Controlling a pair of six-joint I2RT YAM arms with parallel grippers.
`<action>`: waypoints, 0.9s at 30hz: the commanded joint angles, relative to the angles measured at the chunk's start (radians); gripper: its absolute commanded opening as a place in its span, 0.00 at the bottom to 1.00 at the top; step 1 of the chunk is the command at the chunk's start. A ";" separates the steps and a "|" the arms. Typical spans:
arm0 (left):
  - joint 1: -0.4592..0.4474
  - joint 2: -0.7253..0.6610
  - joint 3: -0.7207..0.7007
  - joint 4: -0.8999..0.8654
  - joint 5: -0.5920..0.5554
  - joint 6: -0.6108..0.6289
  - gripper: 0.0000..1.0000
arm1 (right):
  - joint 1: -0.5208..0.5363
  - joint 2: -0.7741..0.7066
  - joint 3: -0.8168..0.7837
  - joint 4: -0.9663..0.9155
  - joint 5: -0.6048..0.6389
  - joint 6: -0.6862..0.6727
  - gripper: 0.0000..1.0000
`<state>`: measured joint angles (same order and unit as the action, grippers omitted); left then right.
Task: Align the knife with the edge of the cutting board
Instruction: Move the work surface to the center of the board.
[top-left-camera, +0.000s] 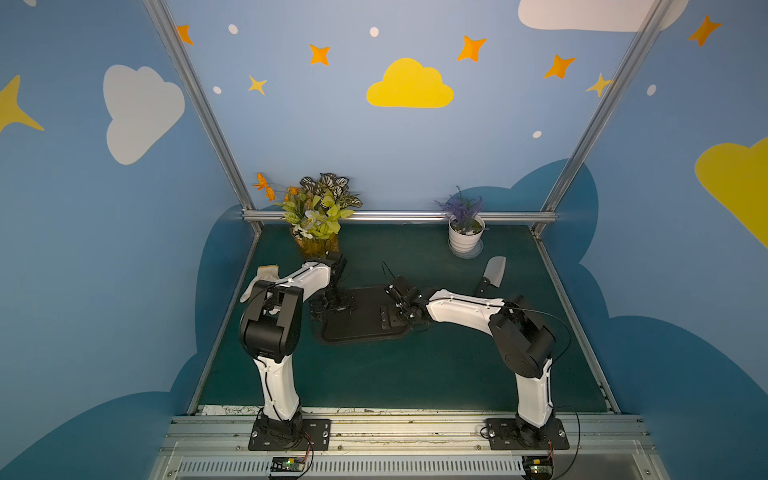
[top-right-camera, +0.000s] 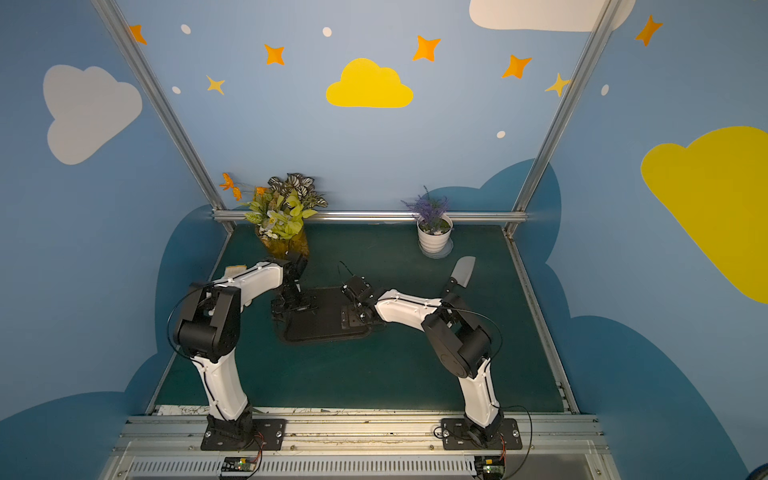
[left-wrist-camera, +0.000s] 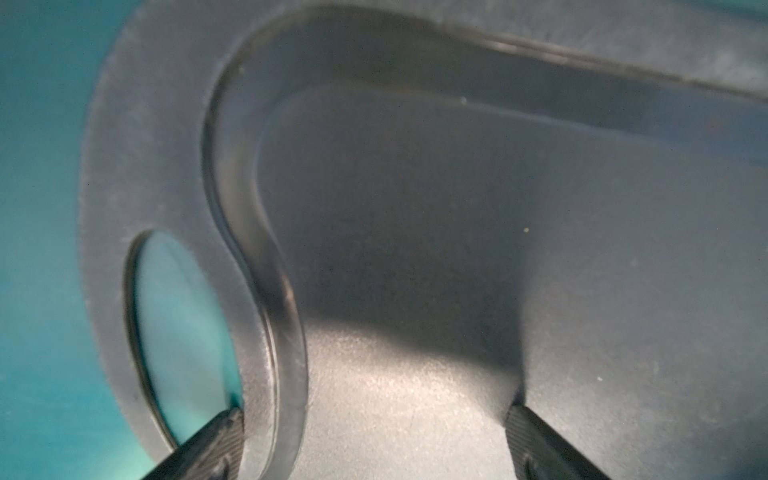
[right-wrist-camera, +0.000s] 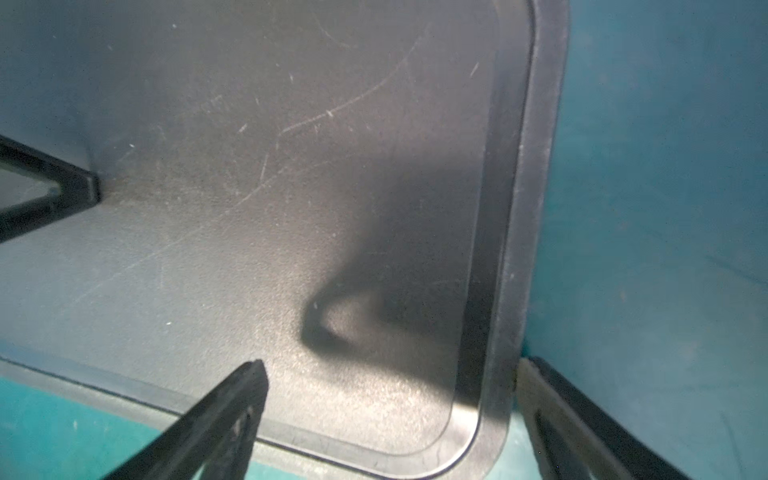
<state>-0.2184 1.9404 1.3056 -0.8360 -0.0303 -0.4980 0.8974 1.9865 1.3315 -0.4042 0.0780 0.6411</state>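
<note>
Knife, a small cleaver with a broad silver-grey blade and a black handle, lies flat on the dark green table. It is well apart from the flat black rectangular cutting board, beyond the board's right end. In both top views its blade points away from the board toward the back right, to the right of a white ribbed pot of purple flowers. The butt of its handle is hidden behind the right arm. Neither hand touches it.

The board rests flat on the table between the two arms. The left hand is down over the board's left end with its fingers spread apart and nothing between them. In the left wrist view one fingertip sits at the rim of the oval handle hole, and the other is on the plain surface inside the groove.

The right hand is low over the board's right end, also spread wide and holding nothing. One finger is above the board surface, the other outside the board's end edge, over the table.

Behind the board's left end stands a bunch of yellow-green leaves and orange flowers.
</note>
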 joint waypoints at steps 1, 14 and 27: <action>-0.029 0.020 0.009 0.046 0.130 -0.015 1.00 | -0.002 -0.008 -0.045 -0.033 -0.081 0.036 0.97; -0.090 0.030 -0.018 0.114 0.175 -0.052 1.00 | -0.057 -0.098 -0.166 0.014 -0.069 0.059 0.97; -0.140 0.004 -0.050 0.165 0.214 -0.099 1.00 | -0.102 -0.174 -0.218 0.016 -0.053 0.067 0.97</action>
<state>-0.3157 1.9156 1.2778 -0.7475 0.0322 -0.5655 0.8070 1.8366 1.1332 -0.3515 0.0349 0.6994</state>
